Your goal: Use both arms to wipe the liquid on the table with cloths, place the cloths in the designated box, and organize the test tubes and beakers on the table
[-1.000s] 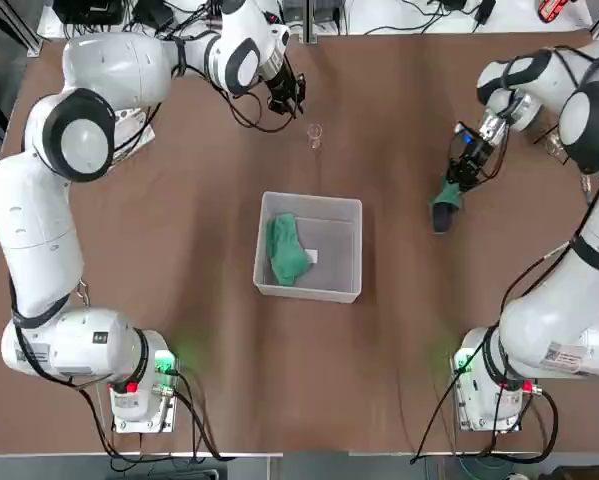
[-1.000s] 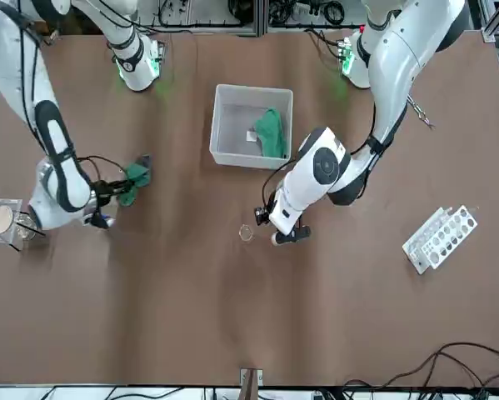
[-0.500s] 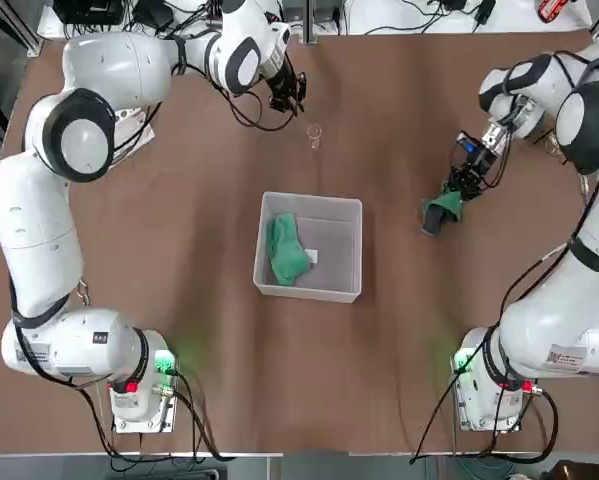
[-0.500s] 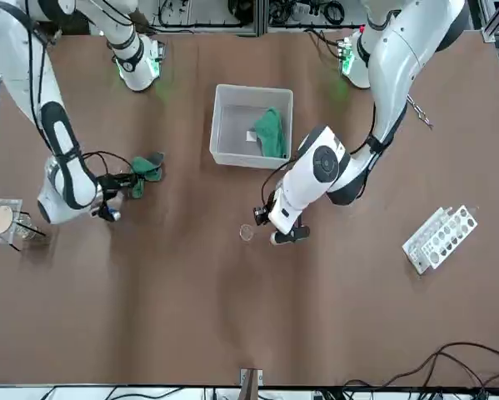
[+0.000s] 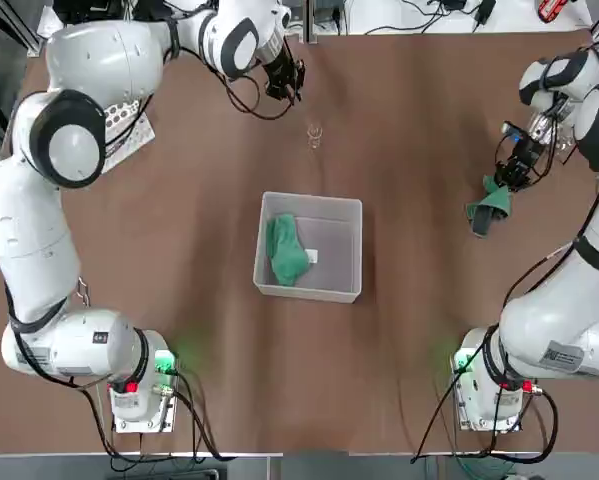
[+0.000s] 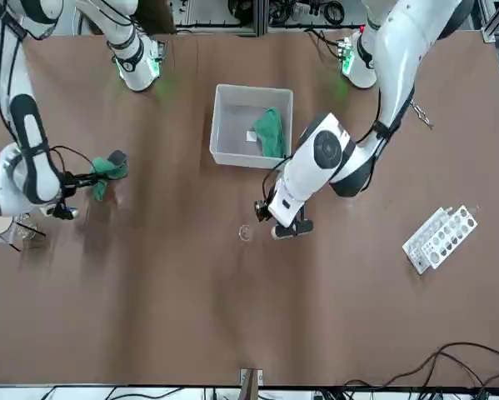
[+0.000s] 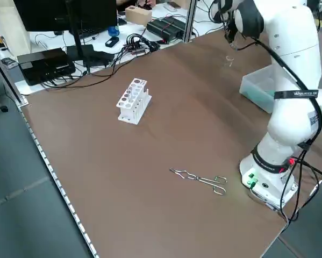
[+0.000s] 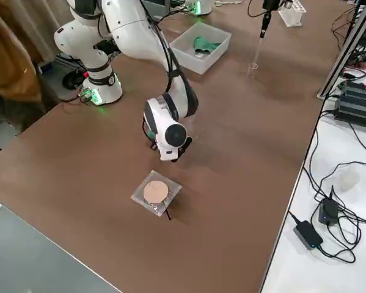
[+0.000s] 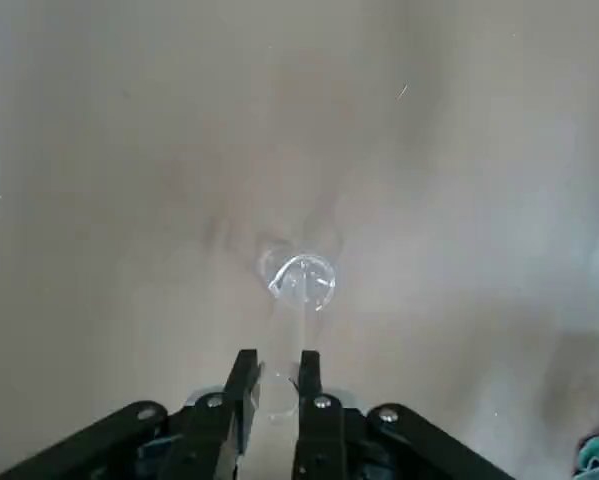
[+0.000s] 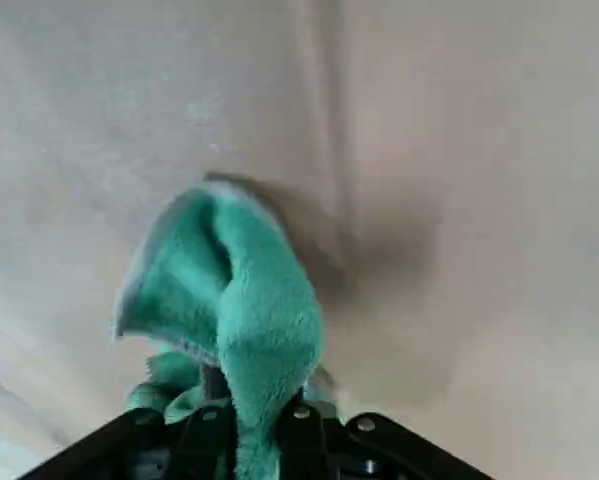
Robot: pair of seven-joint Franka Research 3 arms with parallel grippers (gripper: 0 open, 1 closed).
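My left gripper [image 5: 287,88] hovers over the far middle of the table [image 5: 179,240], shut on a clear test tube [image 9: 297,282] that runs out from between its fingers [image 9: 244,385]. A separate small glass thing shows as a ring on the tabletop. At the table's right side my right gripper [image 5: 503,184] is shut on a green cloth [image 5: 485,208], which trails on the surface [image 10: 229,320]. A second green cloth [image 5: 287,250] lies in the pale box [image 5: 357,250] at mid-table. The beaker [image 6: 3,221] on its wire stand sits beyond the right arm.
A white rack with round holes [image 6: 441,237] lies on the robot's left side, partly under the left arm in the top view. Metal tongs [image 7: 201,180] lie near the left arm's base. Cables and electronics [image 8: 347,104] line the far edge.
The right gripper dragged its cloth outward toward the table's right edge. The left gripper rose a little, fingers narrowing; the small glass thing on the table stayed put.
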